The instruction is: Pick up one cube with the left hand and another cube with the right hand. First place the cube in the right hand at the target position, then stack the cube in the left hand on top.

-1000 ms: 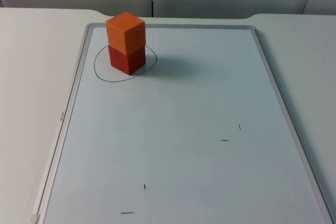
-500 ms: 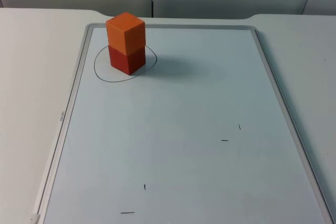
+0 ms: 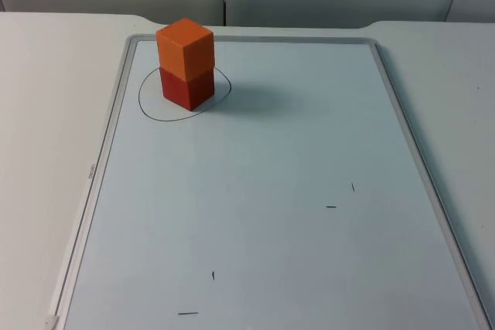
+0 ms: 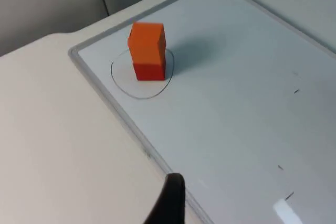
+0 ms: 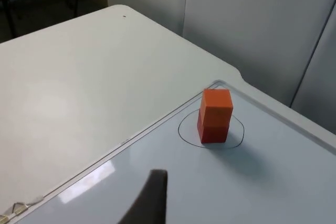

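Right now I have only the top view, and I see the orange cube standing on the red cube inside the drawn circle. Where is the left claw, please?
Observer: The left claw hangs over the grey frame of the white board, well apart from the orange cube that stands on the red cube.
Operator: And the right claw?
Observer: The right claw hangs above the white board's surface, also apart from the stack. Both cubes are in the stack, so it carries none.
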`<state>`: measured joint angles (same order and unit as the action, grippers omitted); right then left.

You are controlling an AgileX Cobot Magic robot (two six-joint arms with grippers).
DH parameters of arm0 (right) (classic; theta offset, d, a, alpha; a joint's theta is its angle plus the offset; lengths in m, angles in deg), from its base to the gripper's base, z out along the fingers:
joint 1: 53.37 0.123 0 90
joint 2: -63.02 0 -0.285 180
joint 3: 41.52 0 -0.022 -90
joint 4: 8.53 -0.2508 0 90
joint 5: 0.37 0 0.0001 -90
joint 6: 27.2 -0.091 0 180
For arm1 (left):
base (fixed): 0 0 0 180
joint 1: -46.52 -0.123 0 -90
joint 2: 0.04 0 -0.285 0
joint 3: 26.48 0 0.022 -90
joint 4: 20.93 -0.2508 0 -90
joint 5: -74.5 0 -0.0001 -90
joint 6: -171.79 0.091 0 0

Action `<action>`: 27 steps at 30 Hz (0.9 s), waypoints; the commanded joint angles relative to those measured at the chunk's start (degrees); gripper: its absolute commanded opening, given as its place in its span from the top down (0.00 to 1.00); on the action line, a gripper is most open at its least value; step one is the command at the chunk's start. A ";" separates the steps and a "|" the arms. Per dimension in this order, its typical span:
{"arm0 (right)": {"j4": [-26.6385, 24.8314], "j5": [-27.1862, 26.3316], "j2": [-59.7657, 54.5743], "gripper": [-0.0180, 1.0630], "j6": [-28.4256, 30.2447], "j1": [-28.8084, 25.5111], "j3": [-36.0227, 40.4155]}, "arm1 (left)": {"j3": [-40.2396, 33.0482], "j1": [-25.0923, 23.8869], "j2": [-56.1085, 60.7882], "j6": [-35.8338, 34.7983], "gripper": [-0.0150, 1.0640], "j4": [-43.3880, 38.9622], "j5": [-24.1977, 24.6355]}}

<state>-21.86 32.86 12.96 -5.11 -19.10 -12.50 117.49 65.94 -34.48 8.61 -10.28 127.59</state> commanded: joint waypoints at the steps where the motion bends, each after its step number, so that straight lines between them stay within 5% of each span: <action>1: -0.09 -1.16 0.33 0.16 -0.12 0.22 0.45 | -3.43 0.23 5.00 -2.62 0.25 -1.40 1.01; 14: 0.04 -1.35 0.23 0.16 0.79 0.22 0.45 | -8.77 0.23 26.15 -14.49 0.25 -10.65 14.14; 27: -0.42 -1.85 0.23 0.16 0.79 0.22 0.45 | -9.25 0.23 26.65 -14.49 0.25 -10.95 16.15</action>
<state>-21.88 32.25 13.05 -4.57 -19.10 -12.07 108.36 65.94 -8.14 -5.35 -20.93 143.87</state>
